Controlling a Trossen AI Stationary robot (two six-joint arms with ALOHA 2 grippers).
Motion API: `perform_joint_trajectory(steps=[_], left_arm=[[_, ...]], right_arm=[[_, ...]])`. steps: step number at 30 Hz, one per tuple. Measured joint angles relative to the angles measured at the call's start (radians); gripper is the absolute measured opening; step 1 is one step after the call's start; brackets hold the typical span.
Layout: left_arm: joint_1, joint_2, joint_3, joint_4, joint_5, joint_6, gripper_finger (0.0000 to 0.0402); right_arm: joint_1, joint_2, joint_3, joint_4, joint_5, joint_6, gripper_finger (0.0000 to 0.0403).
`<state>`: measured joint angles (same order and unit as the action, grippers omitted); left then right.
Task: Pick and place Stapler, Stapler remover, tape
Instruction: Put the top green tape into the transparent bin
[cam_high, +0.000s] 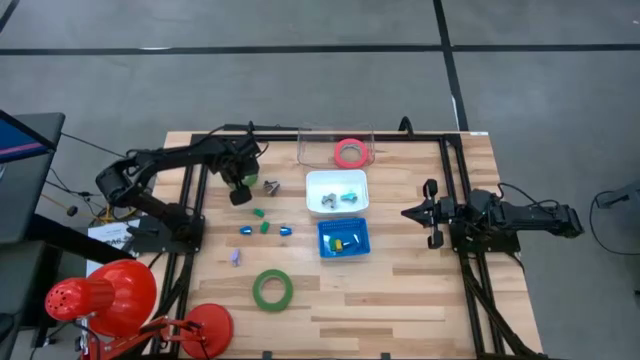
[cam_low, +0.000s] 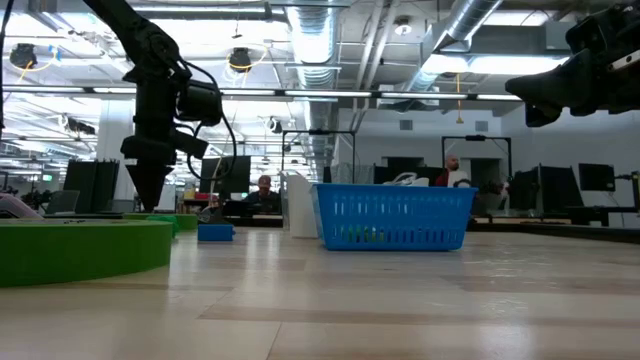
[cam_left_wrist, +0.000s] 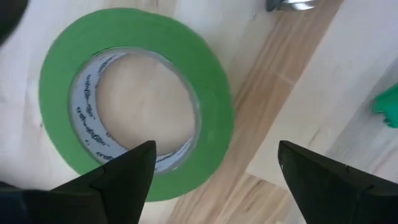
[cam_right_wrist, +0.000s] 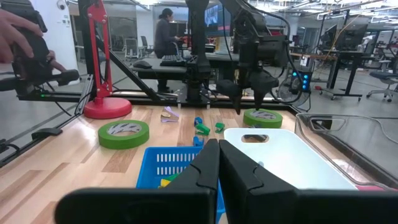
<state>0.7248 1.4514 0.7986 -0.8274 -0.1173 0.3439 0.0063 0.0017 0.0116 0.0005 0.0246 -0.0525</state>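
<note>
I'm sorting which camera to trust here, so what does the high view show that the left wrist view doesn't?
Only the high view shows the pink-red tape in the clear bin, the second green tape near the front edge, the white tray, the blue basket and the right gripper waiting with jaws shut.

Only the left wrist view shows the printed inner core of the green tape lying flat on the wood, with the left gripper open just above it.

Both show the left gripper above that tape.

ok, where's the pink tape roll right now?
In the high view the pink tape roll lies inside the clear box at the table's far edge, just beyond the white tray.
</note>
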Motion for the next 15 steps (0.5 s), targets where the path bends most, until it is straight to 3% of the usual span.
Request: perform_joint_trajectory(steps=[15], left_arm=[[0.029, 0.111, 0.000, 0.030, 0.021, 0.071, 0.0308]], right_arm=[[0.000, 0.000, 0.000, 0.000, 0.000, 0.000, 0.0001]])
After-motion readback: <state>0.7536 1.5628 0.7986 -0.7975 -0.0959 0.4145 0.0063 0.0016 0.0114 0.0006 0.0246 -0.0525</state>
